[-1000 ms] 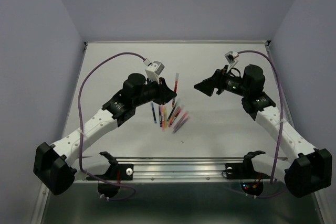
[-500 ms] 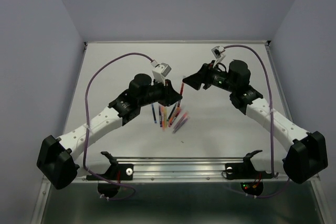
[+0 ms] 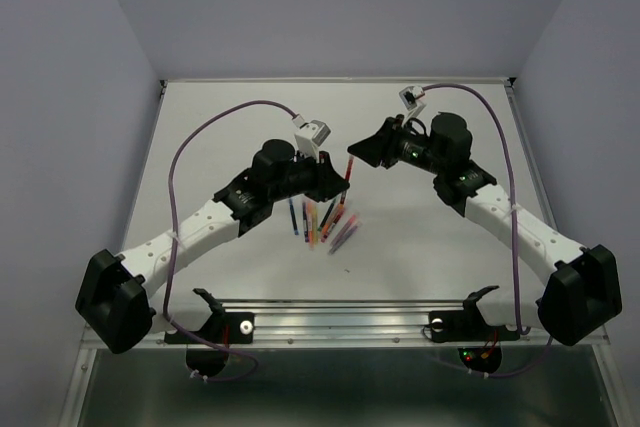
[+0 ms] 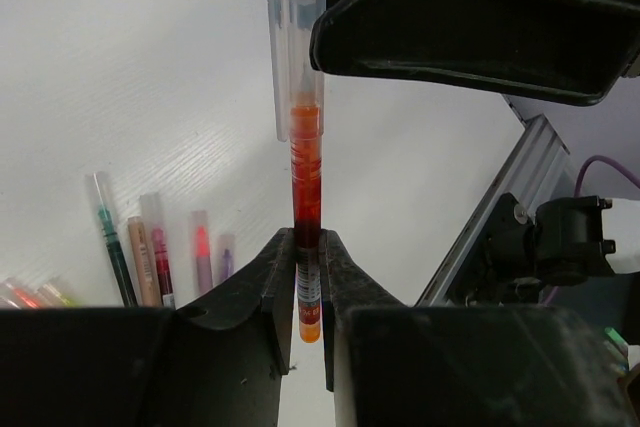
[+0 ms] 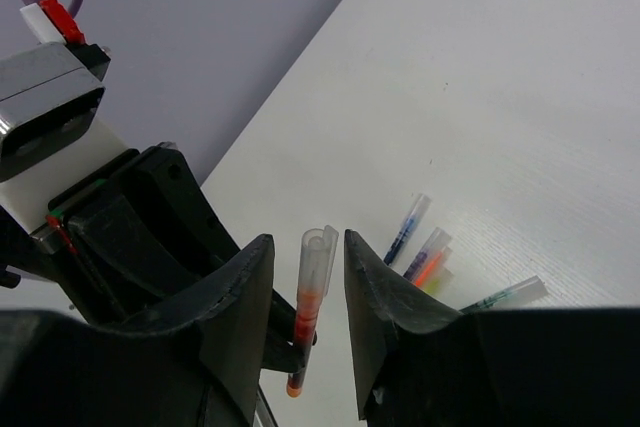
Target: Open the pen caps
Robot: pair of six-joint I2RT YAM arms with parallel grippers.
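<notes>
My left gripper (image 4: 308, 247) is shut on the lower barrel of a red-orange pen (image 4: 306, 167), held upright above the table. Its clear cap (image 4: 297, 57) with a clip is on the top end. My right gripper (image 5: 306, 240) straddles that cap (image 5: 316, 262), with a narrow gap showing on each side of it. In the top view the two grippers meet at the pen (image 3: 348, 169), left gripper (image 3: 335, 183) below and right gripper (image 3: 357, 155) above. Other capped pens (image 3: 325, 219) lie in a loose pile on the table.
Several pens (image 4: 150, 257) lie side by side on the white table just beyond the held pen, also in the right wrist view as pens (image 5: 420, 247). A metal rail (image 3: 340, 309) runs along the near table edge. Purple walls enclose the table.
My right arm has swung left to the held pen and its jaws have narrowed from wide open to just either side of the cap. The left arm shifted slightly right, still gripping the pen.
</notes>
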